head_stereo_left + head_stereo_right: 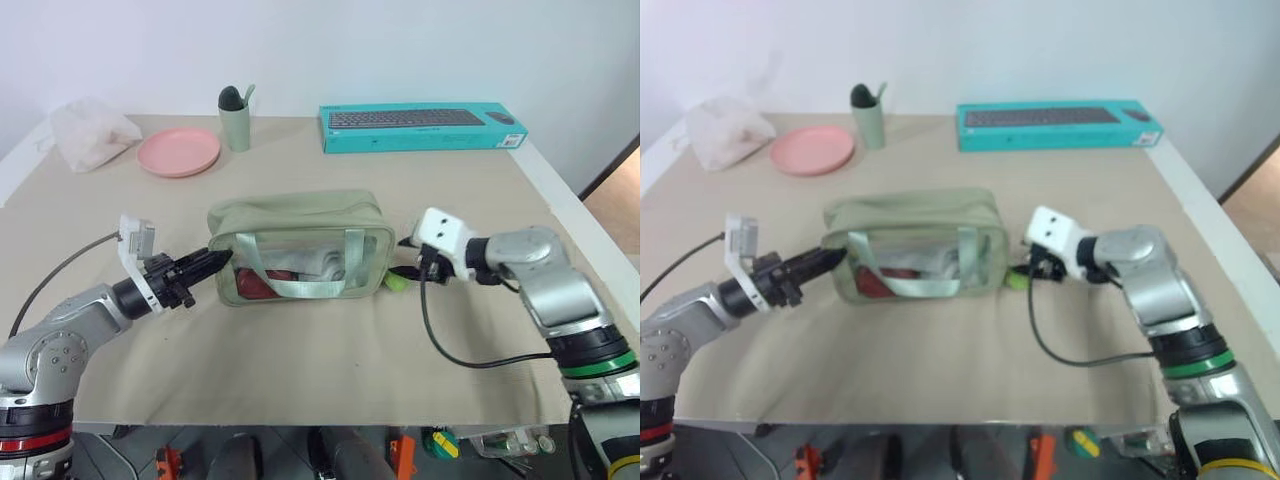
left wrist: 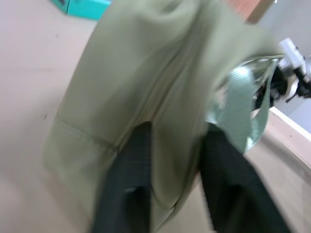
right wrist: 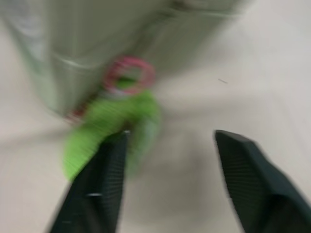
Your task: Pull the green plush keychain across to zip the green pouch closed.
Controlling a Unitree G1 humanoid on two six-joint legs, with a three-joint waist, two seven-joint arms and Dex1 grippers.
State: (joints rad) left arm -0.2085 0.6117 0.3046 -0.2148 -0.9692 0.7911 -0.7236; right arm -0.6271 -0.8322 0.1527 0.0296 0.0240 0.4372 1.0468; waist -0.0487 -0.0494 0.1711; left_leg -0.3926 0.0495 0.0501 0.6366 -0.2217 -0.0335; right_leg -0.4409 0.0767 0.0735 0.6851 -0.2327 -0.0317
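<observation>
The green pouch point(image 1: 298, 248) sits mid-bench, its clear front panel facing the robot and its webbing handles flopped over the front. The green plush keychain point(image 1: 397, 282) lies on the bench at the pouch's right end, touching or just beside its lower corner, tied to it by a red cord and ring.

By the look of it, the plush is light, soft and squashy, so it should give under a pinch rather than slip. The best hold is probably across its fuzzy body, or close to the ring where the cord meets it, so the pull goes straight into the zipper. The pouch is limp fabric, likely to slide or crumple when tugged, so it needs bracing at the far end.

The left gripper point(image 1: 212, 263) is at the pouch's left end, its jaws partly apart and straddling a fold of the fabric; whether they pinch it I cannot tell. The right gripper point(image 3: 167, 145) hovers just right of the pouch, jaws wide, the plush by one fingertip and not held.

Around the pouch the bench is bare. The pink plate point(image 1: 178, 151), cup point(image 1: 235, 117) and keyboard box point(image 1: 422, 126) stand well behind it, and the bench's front edge lies well forward of it.
</observation>
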